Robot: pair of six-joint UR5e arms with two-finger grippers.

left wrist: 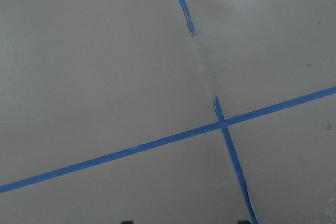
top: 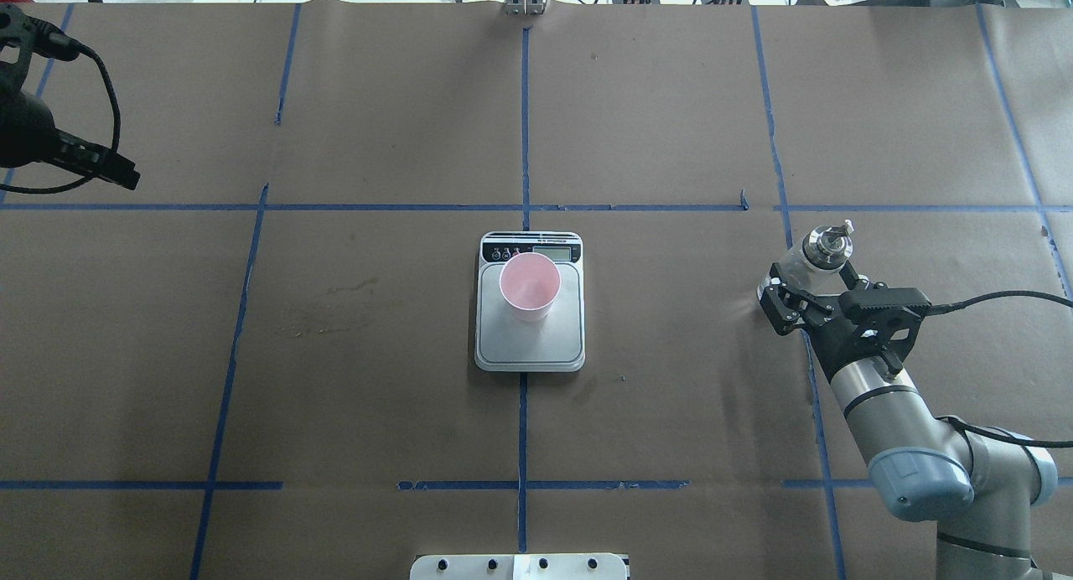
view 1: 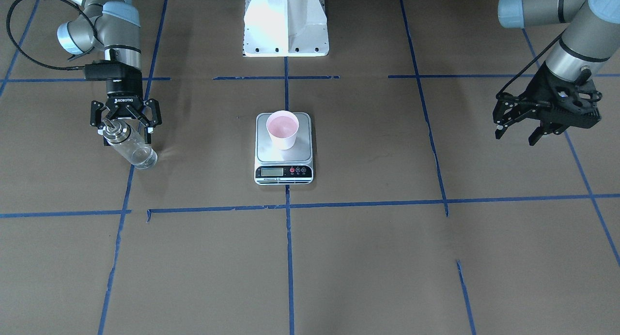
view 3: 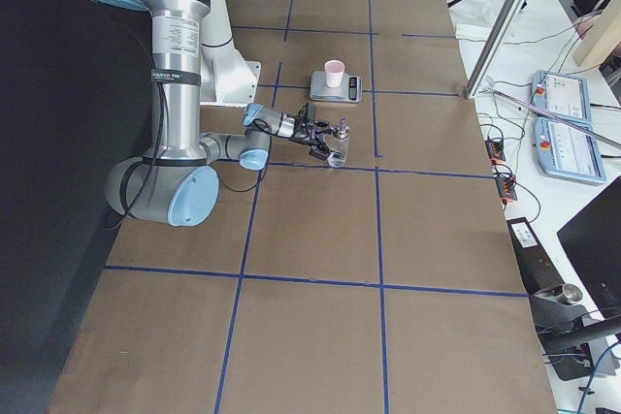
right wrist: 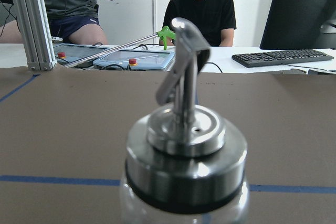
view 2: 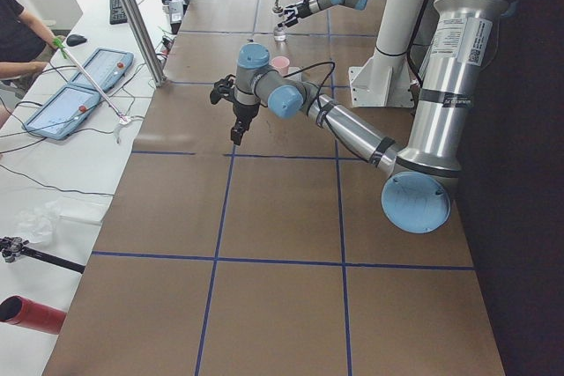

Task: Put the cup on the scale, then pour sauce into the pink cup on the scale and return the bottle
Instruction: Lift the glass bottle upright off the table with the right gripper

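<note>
The small white cup [view 1: 283, 129], pale pink inside, stands upright on the steel platform of the scale [view 1: 271, 155] at the table's middle; the overhead view shows the cup [top: 530, 287] toward the display end. The clear glass bottle [view 1: 133, 148] with its metal spout stands on the table on the robot's right. My right gripper [view 1: 125, 130] is open, with a finger on either side of the bottle's upper part and not pressing it. The spout [right wrist: 184, 124] fills the right wrist view. My left gripper [view 1: 516, 134] hangs open and empty, far from the scale.
The robot's white base mount [view 1: 286, 22] sits behind the scale. Blue tape lines [left wrist: 226, 124] cross the brown table cover. Beyond the table's far edge are seated people [right wrist: 199, 11], tablets [view 3: 563, 123] and a keyboard [right wrist: 283, 56].
</note>
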